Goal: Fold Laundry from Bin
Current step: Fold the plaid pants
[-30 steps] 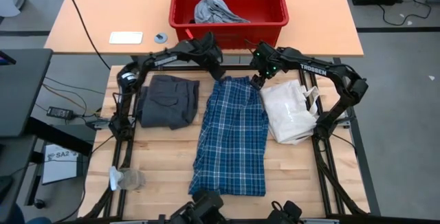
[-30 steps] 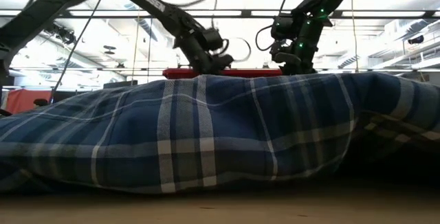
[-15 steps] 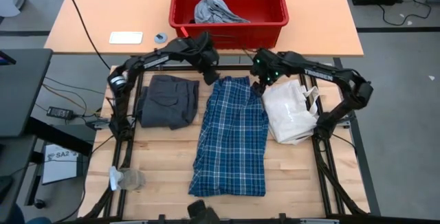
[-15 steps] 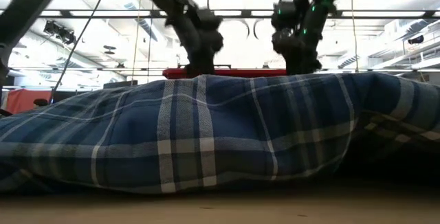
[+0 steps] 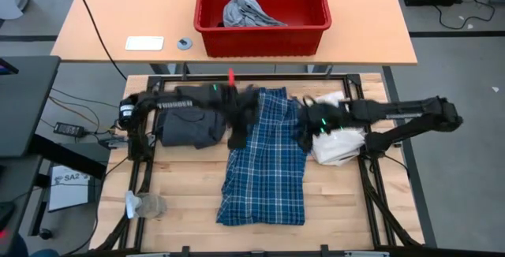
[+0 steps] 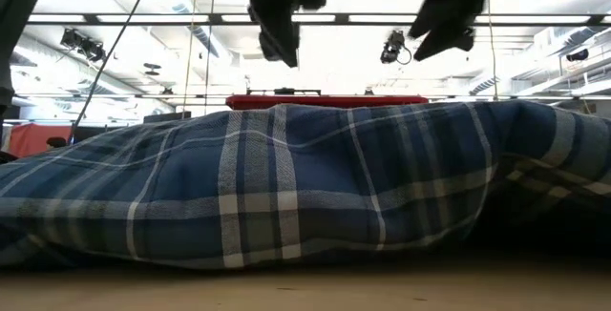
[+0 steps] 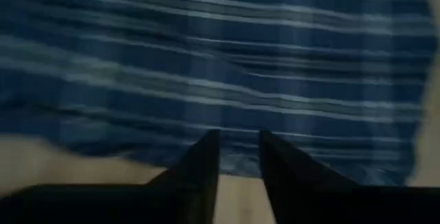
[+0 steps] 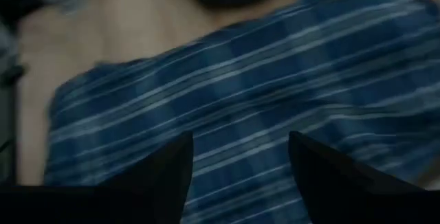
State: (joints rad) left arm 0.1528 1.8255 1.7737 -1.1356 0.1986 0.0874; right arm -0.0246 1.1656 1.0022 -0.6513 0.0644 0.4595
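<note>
While the plaid shirt lay spread flat along the middle of the tabletop, the left tool hung over its left edge with fingers slightly parted, holding nothing. Over the shirt's right edge, the right tool stood partly open and empty. Grey laundry sat in the red bin on the far table, well apart.

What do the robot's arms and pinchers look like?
Both arms are dark, thin and jointed. The left arm has a small red part, the right arm tiny green lights. Each ends in two black pointed fingers.
</note>
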